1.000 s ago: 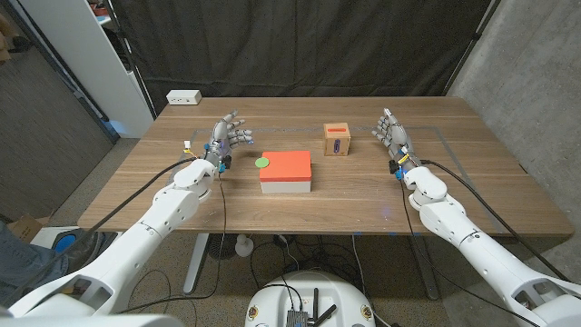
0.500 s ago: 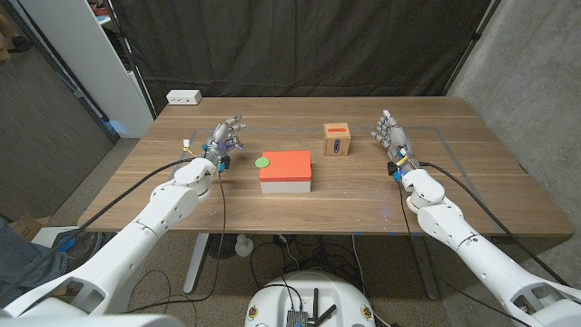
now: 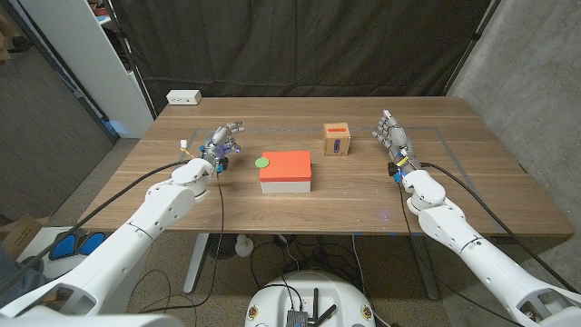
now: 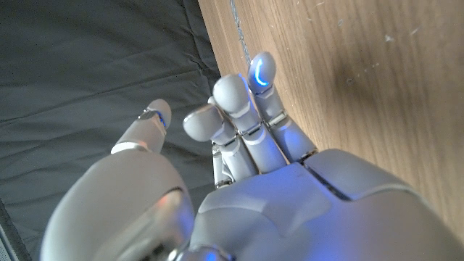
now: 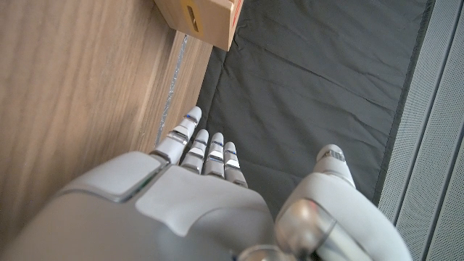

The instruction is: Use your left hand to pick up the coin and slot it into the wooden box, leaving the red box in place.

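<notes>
Wooden table [image 3: 363,204] spans the middle of the head view, dark curtain behind it.

Red box [image 3: 286,171]: flat, red-orange top, white sides, at frame centre. Coin [image 3: 262,163]: small green disc lying at the upper-left corner of the red box; whether it sits on the lid or on the table just beside it cannot be told. Wooden box [image 3: 337,140]: small light-wood cube with a dark slot panel on its front face and a red strip on top, upper right of the red box and apart from it. A corner of it also shows in the right wrist view [image 5: 199,16].

Left hand [image 3: 221,141]: left of centre, over the table, fingers loosely curled but spread, holding nothing. Wrist view shows the fingers [image 4: 243,109] bent forward, thumb apart from them. The coin lies to the right of this hand and slightly lower in the frame, near but not touching.

Right hand [image 3: 394,137]: right of centre, fingers extended and apart, holding nothing; just right of the wooden box, not touching.

Small white block [image 3: 183,97] at the upper-left table corner.
</notes>
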Robot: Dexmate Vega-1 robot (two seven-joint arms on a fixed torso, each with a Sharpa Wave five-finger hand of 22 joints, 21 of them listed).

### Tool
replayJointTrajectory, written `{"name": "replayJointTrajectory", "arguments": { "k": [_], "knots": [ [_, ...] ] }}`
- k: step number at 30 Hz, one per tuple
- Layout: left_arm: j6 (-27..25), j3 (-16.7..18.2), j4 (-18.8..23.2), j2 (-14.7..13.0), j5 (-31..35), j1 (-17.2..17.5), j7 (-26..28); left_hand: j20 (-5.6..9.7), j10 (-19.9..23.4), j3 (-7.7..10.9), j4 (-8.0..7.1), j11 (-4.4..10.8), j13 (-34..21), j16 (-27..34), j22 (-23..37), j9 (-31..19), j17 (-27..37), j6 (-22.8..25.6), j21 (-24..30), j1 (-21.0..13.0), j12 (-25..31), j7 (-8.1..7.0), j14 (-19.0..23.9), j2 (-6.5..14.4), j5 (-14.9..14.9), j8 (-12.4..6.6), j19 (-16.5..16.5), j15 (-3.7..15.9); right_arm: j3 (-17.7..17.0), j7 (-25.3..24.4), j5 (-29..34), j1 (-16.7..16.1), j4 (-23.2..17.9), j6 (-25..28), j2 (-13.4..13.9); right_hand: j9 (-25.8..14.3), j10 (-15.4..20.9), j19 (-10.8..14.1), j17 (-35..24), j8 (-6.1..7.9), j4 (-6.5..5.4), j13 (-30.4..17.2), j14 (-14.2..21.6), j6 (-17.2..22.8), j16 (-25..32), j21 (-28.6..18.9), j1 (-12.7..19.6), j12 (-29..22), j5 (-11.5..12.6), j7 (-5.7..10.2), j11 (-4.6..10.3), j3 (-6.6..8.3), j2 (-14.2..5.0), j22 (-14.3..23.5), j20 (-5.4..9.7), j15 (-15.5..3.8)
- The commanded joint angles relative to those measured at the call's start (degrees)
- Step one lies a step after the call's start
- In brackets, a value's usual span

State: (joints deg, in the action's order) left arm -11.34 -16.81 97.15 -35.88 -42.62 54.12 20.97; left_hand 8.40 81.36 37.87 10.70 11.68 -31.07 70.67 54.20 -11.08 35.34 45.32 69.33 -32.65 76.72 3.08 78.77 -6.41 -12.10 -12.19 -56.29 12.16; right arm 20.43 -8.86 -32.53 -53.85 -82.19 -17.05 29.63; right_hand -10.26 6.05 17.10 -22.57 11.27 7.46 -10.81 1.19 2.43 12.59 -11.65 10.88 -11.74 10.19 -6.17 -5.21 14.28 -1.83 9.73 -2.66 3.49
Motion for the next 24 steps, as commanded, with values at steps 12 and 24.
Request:
{"name": "replayJointTrajectory", "arguments": {
  "k": [12,24],
  "knots": [
    [-14.70,4.06,10.13,-5.84,-10.21,3.41,4.92,3.84,0.78,-0.52,-0.13,-0.17,0.23,6.93,3.00,-0.73,1.27,5.99,4.99,-8.01,6.31,-1.09,2.16,0.41,-0.80,-1.24,-2.36,-0.06,-3.25,0.72,-2.11,-4.09,-4.49,0.66,3.96,-0.31,0.75,0.56,-0.08,0.26,0.31,-0.09,0.60,0.58,0.50,-0.12,0.68,-0.18,0.10,0.13,-0.17,0.56,-0.43,0.30,-0.05,0.12],
    [-20.64,6.15,11.10,-8.80,-16.72,4.07,5.63,3.77,0.48,-1.55,-0.96,-0.04,1.02,9.46,2.78,-2.43,2.35,3.01,5.82,-9.13,9.17,-1.08,1.57,0.41,-0.84,-1.22,-1.74,-0.14,-3.81,7.26,-3.56,-2.51,-0.84,0.72,7.06,-0.32,1.08,0.66,0.01,0.34,0.48,-0.11,0.59,0.97,0.44,-0.07,1.01,-0.19,0.05,0.33,-0.19,0.73,-0.64,0.31,-0.15,0.08]
  ]
}}
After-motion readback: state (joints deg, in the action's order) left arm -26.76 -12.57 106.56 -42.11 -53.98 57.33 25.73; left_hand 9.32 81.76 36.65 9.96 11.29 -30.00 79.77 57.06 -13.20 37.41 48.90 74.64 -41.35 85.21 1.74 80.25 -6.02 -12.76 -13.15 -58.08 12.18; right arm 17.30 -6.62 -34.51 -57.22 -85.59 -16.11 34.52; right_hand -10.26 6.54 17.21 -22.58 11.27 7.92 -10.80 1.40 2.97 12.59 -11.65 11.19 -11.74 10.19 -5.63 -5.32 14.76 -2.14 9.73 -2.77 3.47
